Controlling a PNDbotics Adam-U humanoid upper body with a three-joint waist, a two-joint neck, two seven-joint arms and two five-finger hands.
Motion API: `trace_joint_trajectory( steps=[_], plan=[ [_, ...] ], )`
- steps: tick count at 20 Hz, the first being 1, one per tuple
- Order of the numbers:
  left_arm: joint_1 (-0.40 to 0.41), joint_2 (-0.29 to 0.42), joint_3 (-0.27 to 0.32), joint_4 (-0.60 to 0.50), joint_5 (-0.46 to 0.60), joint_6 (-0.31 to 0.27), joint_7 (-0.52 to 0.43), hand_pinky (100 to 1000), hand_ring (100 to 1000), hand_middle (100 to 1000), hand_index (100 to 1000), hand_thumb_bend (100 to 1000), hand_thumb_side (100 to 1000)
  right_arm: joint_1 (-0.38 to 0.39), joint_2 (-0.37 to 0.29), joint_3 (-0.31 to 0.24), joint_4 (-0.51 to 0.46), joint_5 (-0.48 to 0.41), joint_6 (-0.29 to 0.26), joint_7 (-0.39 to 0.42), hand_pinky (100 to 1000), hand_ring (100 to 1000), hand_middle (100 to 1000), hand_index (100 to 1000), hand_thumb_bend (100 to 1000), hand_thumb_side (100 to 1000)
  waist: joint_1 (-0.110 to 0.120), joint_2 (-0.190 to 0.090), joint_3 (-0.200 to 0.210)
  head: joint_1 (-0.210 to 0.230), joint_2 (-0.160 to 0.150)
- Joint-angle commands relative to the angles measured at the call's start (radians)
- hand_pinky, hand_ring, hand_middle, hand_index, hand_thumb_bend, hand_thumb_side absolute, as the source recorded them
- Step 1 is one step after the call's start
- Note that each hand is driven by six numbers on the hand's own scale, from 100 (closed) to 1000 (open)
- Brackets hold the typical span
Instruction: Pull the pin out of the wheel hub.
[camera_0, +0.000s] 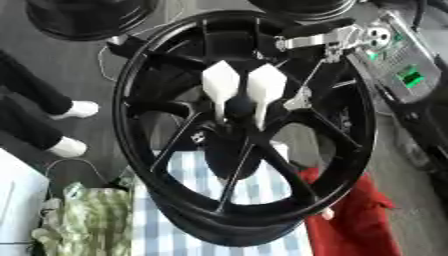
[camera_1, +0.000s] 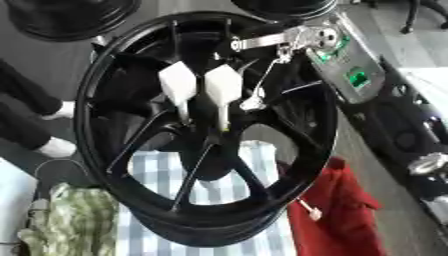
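One hand is up at the hub, and the pin is not yet out.
The big black spoked wheel hub (camera_0: 245, 125) lies flat mid-scene, over a blue-and-white checked cloth (camera_0: 188, 200), with a red cloth (camera_0: 346, 210) to the near right and a green patterned bag (camera_0: 92, 215) to the near left. Two white pointed pieces (camera_0: 243, 87) sit at the hub's centre, presumably the pin's head, though that is a guess. The right hand (camera_0: 319, 40), black with silver joints, comes in from the far right and lies against the upper rim; whether its fingers are curled round anything, I cannot tell. The left hand shows nowhere. It looks like the reach step; next calls for a grip on the white pieces and a straight pull upward.
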Motion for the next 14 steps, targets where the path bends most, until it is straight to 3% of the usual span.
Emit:
trace_joint_trajectory(
  steps=[1, 14],
  plan=[
    [-0.014, 0.018, 0.003, -0.012, -0.001, 0.002, -0.003, 669, 774, 707, 756, 293, 708, -0.025, -0.012, -0.005, -0.012, -0.022, 0.006, 0.0, 896, 841, 779, 798, 304, 100, 0.003, -0.012, -0.001, -0.002, -0.005],
    [-0.014, 0.019, 0.002, -0.012, -0.003, 0.004, -0.005, 671, 774, 709, 755, 290, 711, -0.018, -0.029, 0.005, -0.04, -0.052, 0.03, 0.0, 889, 825, 746, 771, 310, 100, 0.001, -0.012, 0.0, -0.002, -0.011]
  ],
)
